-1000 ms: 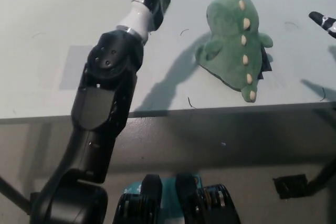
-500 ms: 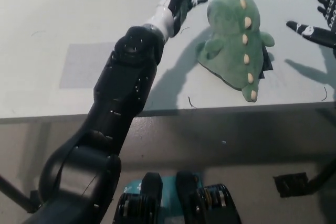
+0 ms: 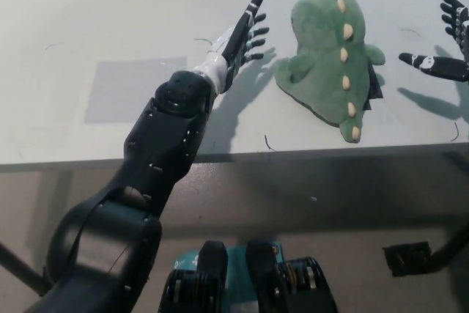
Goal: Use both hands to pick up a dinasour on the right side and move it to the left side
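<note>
Head view: green plush dinosaur point(image 3: 326, 53), cream spikes

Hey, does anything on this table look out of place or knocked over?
The green plush dinosaur lies on its front rather than standing, spikes facing up, with something dark under its right edge. Both hands, left hand and right hand, are open beside it, not touching.

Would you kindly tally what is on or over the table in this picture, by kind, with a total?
Green plush dinosaur: 1
Robot hands over the table, left hand and right hand, both open, one on each side of the dinosaur, neither touching it: 2
Grey rectangular patch on the table: 1
Total: 4
</note>
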Tool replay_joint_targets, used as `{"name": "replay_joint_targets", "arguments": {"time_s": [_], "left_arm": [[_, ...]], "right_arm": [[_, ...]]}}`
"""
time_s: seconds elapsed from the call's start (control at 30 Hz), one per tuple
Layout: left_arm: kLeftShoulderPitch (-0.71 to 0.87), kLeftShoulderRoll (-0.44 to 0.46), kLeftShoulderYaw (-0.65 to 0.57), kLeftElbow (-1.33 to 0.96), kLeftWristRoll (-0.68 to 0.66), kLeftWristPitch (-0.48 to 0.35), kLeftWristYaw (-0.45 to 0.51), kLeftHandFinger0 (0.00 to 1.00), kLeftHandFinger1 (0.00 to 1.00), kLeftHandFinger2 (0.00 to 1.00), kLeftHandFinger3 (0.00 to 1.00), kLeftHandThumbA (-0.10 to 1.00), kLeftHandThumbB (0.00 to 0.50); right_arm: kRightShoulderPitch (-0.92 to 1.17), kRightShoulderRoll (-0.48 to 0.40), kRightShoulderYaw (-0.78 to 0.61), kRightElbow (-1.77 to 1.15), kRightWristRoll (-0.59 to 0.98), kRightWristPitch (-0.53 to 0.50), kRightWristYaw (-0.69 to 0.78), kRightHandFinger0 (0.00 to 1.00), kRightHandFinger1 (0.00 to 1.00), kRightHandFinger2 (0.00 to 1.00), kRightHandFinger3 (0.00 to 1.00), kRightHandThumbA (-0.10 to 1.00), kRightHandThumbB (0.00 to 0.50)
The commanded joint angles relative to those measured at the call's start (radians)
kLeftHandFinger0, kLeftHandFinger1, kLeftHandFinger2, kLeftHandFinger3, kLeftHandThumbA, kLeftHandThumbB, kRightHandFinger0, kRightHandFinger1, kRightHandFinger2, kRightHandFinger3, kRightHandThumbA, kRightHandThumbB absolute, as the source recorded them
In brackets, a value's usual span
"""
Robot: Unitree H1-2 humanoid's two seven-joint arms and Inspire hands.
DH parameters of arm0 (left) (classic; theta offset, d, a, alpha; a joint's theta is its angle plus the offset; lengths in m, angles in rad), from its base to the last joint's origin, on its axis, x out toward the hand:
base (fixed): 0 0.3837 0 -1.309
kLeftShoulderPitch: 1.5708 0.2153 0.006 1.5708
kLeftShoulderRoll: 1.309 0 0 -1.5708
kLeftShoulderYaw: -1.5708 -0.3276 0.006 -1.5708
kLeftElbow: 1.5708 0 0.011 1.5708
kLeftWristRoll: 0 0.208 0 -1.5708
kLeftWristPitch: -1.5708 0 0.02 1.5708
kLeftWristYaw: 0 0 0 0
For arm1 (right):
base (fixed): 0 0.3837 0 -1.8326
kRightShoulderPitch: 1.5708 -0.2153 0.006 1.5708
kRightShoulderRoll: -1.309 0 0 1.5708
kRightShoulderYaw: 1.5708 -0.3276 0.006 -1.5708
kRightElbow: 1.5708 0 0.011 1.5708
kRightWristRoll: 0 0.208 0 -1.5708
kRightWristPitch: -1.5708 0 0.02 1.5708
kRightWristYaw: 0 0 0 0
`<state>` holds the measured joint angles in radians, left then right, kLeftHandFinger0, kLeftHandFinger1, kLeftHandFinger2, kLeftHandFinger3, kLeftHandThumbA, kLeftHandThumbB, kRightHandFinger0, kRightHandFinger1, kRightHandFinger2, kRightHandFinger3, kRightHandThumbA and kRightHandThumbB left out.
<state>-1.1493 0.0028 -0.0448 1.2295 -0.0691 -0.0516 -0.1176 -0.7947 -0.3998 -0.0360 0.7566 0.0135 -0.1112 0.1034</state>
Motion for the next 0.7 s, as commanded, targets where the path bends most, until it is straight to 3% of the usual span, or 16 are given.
{"name": "replay_joint_targets", "arguments": {"time_s": [0.0,0.1,0.17,0.27,0.33,0.43,0.5,0.53,0.57,0.67], "left_arm": [[-0.033,0.003,0.008,0.007,0.010,-0.036,0.003,1.00,1.00,1.00,1.00,1.00,0.328],[-0.026,-0.003,0.014,0.035,0.003,-0.026,-0.004,1.00,1.00,1.00,1.00,1.00,0.375],[-0.011,-0.019,0.003,0.046,0.015,-0.026,-0.001,1.00,1.00,1.00,1.00,1.00,0.362],[0.015,-0.034,0.003,0.053,0.016,-0.043,0.001,1.00,1.00,1.00,1.00,1.00,0.392],[0.040,-0.046,0.007,0.062,0.016,-0.050,0.015,1.00,1.00,1.00,1.00,1.00,0.433],[0.051,-0.056,0.011,0.070,0.014,-0.055,0.018,1.00,1.00,1.00,1.00,1.00,0.440],[0.058,-0.060,0.015,0.069,0.013,-0.053,0.025,1.00,1.00,1.00,1.00,1.00,0.462],[0.060,-0.062,0.018,0.072,0.010,-0.052,0.020,1.00,1.00,1.00,1.00,1.00,0.459],[0.057,-0.063,0.020,0.075,0.009,-0.053,0.019,1.00,1.00,1.00,1.00,1.00,0.460],[0.073,-0.070,0.023,0.067,0.012,-0.048,0.030,1.00,1.00,1.00,1.00,1.00,0.466]], "right_arm": [[0.000,-0.021,-0.031,-0.017,0.033,0.005,0.023,1.00,1.00,1.00,1.00,1.00,0.025],[0.002,-0.019,-0.037,0.035,0.028,0.000,0.017,1.00,1.00,1.00,1.00,1.00,0.021],[-0.007,-0.022,-0.044,0.095,0.039,-0.002,0.037,1.00,1.00,1.00,1.00,1.00,0.015],[-0.009,-0.024,-0.035,0.125,0.036,0.002,0.065,1.00,1.00,1.00,1.00,1.00,0.085],[-0.024,-0.017,-0.028,0.192,0.040,-0.014,0.095,1.00,1.00,1.00,1.00,1.00,0.174],[-0.029,-0.016,-0.018,0.230,0.023,-0.026,0.086,1.00,1.00,1.00,1.00,1.00,0.199],[-0.025,-0.010,-0.015,0.230,0.018,-0.029,0.082,1.00,1.00,1.00,1.00,1.00,0.183],[-0.026,0.001,-0.016,0.232,0.015,-0.027,0.064,1.00,1.00,1.00,1.00,1.00,0.136],[-0.030,0.001,-0.017,0.236,0.014,-0.028,0.061,1.00,1.00,1.00,1.00,1.00,0.136],[-0.029,0.037,-0.018,0.247,0.017,-0.035,0.041,1.00,1.00,1.00,1.00,1.00,0.064]]}}
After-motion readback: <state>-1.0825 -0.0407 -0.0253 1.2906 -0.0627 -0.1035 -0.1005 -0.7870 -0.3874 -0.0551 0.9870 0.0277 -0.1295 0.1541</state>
